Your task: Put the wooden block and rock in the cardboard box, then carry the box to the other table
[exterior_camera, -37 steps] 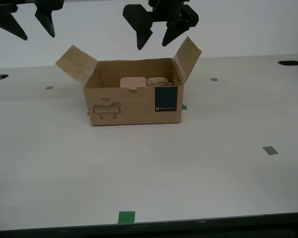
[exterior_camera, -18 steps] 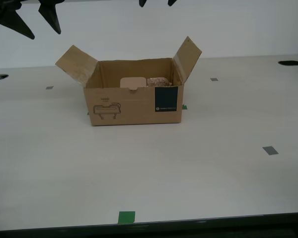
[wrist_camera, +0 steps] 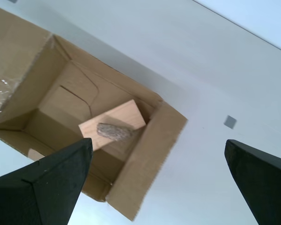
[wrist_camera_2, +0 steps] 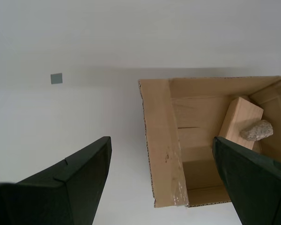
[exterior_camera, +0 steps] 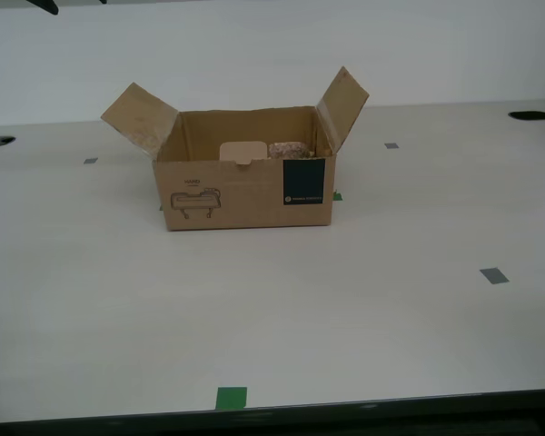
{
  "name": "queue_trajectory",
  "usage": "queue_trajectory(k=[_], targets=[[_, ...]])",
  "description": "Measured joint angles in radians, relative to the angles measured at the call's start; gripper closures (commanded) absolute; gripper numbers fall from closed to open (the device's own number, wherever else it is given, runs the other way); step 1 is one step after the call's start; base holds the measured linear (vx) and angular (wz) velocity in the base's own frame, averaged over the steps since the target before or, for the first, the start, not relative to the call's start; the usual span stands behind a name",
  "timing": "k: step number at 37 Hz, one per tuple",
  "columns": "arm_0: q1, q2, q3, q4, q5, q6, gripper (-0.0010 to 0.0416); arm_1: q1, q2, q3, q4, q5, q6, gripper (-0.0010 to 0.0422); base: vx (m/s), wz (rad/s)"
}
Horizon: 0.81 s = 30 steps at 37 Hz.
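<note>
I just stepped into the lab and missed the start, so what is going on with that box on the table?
Nothing is being handled right now. The cardboard box sits on the white table with both side flaps up. Inside it lies the wooden block, and the rock rests on top of the block. My first pincer and my second pincer both hang open and empty high above the box, looking down into it. So the loading looks done, and the box has not been gripped for carrying.

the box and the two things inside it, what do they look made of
The brown open-topped box looks like matt corrugated cardboard, with folded flaps and rough cut edges. The pale tan rectangular block looks like bare, unvarnished wood, though its grain is barely visible. The small mottled grey-brown lump lying on it looks like rough stone.
</note>
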<state>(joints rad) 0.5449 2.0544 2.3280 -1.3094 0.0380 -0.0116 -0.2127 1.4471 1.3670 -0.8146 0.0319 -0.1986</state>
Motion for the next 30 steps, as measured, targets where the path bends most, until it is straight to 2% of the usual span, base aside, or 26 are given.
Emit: queue_trajectory(k=[6,13,23,30], targets=[[-0.052,0.0,0.027,-0.055,0.001,0.0,0.0012,0.003,0.0,0.016,-0.006,0.0,0.005,0.0113,0.0,0.0],[-0.095,-0.009,0.011,-0.091,0.002,0.0,0.0012,0.004,0.0,0.017,-0.006,0.0,0.006,0.0075,0.0,0.0],[-0.106,-0.01,-0.008,-0.104,0.002,0.001,0.0012,0.008,0.006,0.017,-0.012,0.0,0.024,0.0041,0.0,0.0],[-0.106,-0.01,-0.02,-0.104,0.002,0.002,0.0012,0.01,0.005,0.017,-0.013,0.0,0.029,0.0039,0.0,0.0]])
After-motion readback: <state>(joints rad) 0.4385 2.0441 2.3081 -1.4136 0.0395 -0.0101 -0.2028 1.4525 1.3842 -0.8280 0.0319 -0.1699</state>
